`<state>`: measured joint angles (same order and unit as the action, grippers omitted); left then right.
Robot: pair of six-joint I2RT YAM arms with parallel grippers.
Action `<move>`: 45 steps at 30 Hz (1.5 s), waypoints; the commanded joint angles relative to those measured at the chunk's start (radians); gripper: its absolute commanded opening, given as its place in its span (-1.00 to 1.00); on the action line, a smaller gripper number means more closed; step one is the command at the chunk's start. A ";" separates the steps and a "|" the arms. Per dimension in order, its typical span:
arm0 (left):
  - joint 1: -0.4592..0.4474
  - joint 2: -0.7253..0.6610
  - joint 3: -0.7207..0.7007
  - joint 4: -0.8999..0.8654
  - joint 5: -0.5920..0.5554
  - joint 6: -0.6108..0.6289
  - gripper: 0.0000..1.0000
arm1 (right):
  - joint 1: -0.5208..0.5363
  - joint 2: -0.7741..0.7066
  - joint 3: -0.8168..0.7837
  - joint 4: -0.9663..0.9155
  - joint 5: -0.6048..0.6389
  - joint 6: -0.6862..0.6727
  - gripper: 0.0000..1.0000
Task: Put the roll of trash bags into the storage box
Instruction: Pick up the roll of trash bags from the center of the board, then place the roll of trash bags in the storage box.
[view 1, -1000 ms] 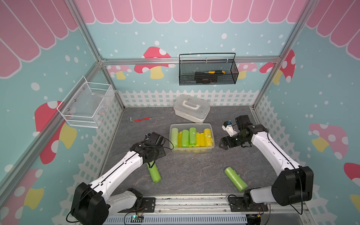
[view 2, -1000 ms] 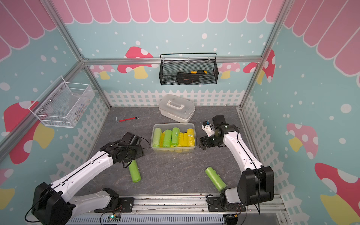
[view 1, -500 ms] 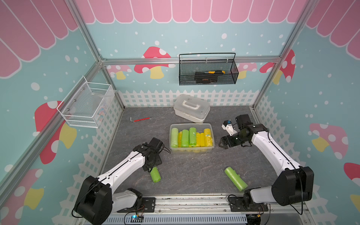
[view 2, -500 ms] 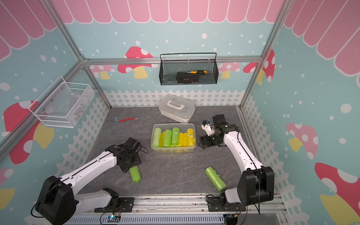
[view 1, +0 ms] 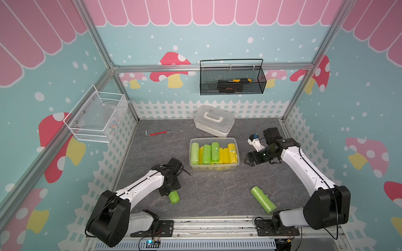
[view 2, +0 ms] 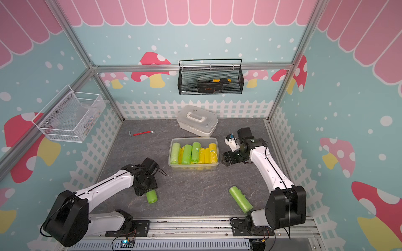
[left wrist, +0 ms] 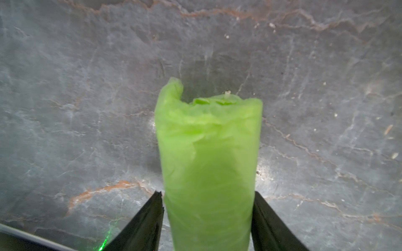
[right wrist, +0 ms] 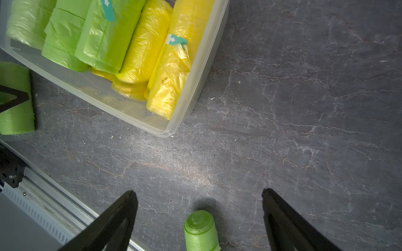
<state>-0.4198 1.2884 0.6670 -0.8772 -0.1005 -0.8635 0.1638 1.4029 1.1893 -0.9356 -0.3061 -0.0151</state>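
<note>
A green roll of trash bags lies on the grey table at front left. My left gripper is down over it. In the left wrist view both black fingers stand open on either side of the roll. The clear storage box at centre holds several green and yellow rolls. My right gripper hangs open and empty just right of the box. A second green roll lies at front right.
A white case with a handle stands behind the box. A red hex key lies at back left. A black mesh basket hangs on the back wall, a white wire basket on the left wall. A metal rail borders the front.
My left gripper came down and toward the front onto the green roll, so that only the roll's near end now shows in the top views. The right arm barely moved.
</note>
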 commanded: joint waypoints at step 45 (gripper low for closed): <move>-0.241 0.616 1.076 0.135 0.246 0.351 -0.38 | 0.004 -0.008 0.022 -0.054 0.102 -0.078 0.68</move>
<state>-0.6472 1.8706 1.6703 -0.7567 0.1001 -0.5484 0.1638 1.4113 1.2133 -0.9653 -0.2451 -0.0467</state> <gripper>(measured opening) 0.370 0.836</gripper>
